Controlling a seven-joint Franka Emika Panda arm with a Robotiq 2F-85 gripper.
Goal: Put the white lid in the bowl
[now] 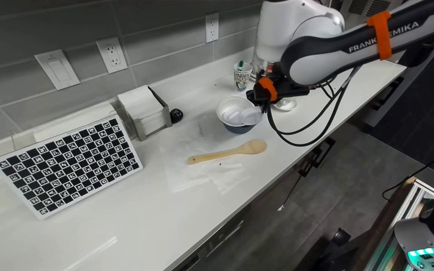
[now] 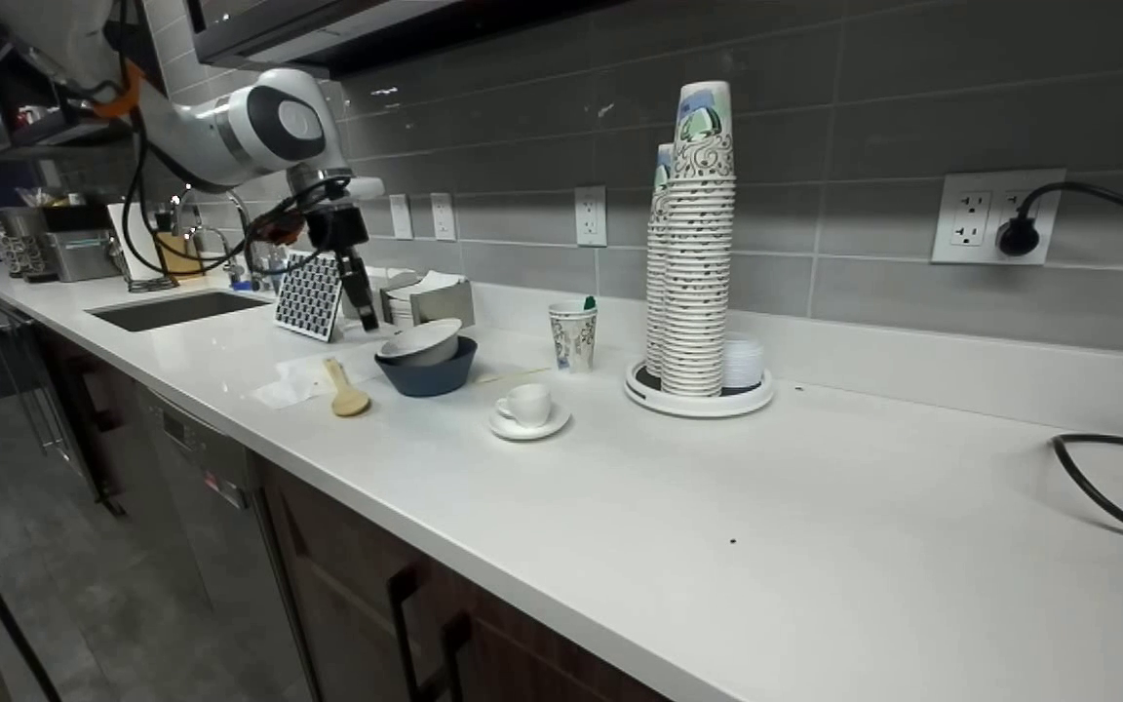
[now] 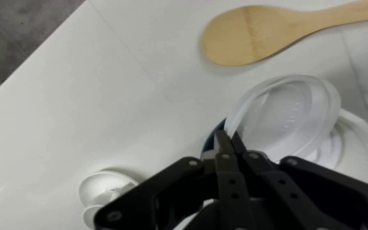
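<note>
1. Closest in the wrist view, the hand is closed on the white lid, pinching its edge.
2. That lid is tilted over part of the white bowl, which leans inside the dark blue bowl; lid-to-rim contact cannot be told.
3. Centring should come first: a shift away from the wooden spoon looks right, until no edge overhangs.
4. Gentle lowering is best, since a bumped rim could tip the leaning bowl.
5. Releasing low would let the lid settle over the pale disc inside.
</note>
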